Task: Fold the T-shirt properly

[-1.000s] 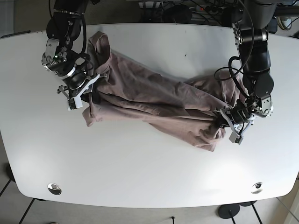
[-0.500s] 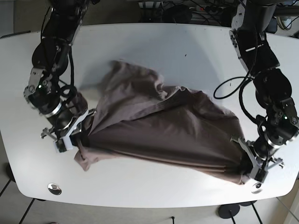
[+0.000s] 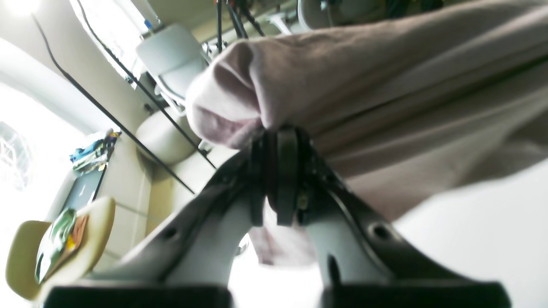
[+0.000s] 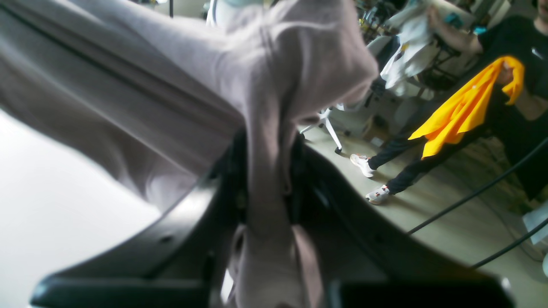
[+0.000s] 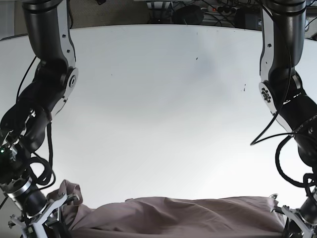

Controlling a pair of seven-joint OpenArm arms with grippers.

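Mauve shirt (image 5: 183,214) is being lifted taut into the air, both hands clenched on it, left (image 3: 276,171) and right (image 4: 265,188), flattening it for folding.

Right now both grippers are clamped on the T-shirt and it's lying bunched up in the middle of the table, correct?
Not quite. Both the left gripper and right gripper are clamped on the T-shirt, but the base view shows it stretched between them in the air above the table, not bunched in the middle.
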